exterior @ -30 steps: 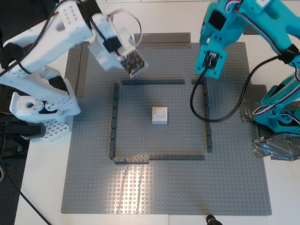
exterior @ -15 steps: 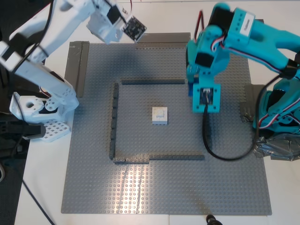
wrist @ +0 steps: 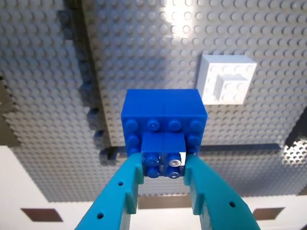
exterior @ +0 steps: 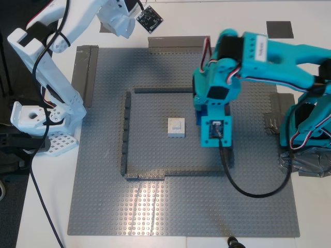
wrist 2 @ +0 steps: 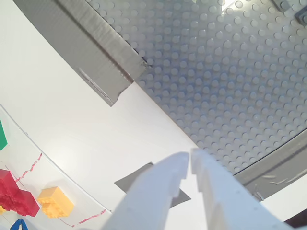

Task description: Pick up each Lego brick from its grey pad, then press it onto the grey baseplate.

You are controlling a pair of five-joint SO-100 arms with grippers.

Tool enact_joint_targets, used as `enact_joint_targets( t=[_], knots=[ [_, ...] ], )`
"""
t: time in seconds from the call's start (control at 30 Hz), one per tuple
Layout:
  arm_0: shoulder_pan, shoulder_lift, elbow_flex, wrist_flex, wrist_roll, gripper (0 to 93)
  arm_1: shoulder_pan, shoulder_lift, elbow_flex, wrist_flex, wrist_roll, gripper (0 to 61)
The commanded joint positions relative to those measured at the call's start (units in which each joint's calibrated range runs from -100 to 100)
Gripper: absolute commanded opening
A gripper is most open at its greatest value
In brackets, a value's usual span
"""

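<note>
First gripper [wrist: 163, 179], clamping the blue brick [wrist: 164, 125], is now hanging beside the white brick [exterior: 176, 127] inside the frame (placement pending); second gripper [wrist 2: 189, 163], nearly closed and empty, is retreating off the baseplate [exterior: 155, 206].

White desk [exterior: 170, 15], bearing grey baseplate [exterior: 170, 206], grey tape strips [exterior: 83, 67] along its edges, dark grey pad [exterior: 280, 29], silver tape wad [exterior: 305, 164].

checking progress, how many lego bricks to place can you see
2. The white brick sits on the grey baseplate inside the dark frame. The blue brick is held in my first gripper above the plate beside it.
</note>
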Motion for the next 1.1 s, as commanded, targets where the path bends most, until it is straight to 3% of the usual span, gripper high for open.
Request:
enact_joint_targets(
  t=[0.0,0.47,0.67,1.07],
  knots=[
    [0.6,1.7,-1.0,-1.7,-0.4,0.0,0.0,-0.9,-4.9,0.2,-0.3,0.2],
    [1.2,6.9,-0.2,-5.2,-0.4,0.0,0.6,0.1,-4.9,0.5,0.6,0.2],
    [0.5,7.1,-0.3,-5.2,-0.4,0.0,0.9,-2.6,-0.2,-2.2,3.0,0.2],
    [-0.1,7.2,-0.2,-6.7,-2.3,0.0,1.8,-3.8,-0.6,0.2,4.7,0.3]
  ],
)
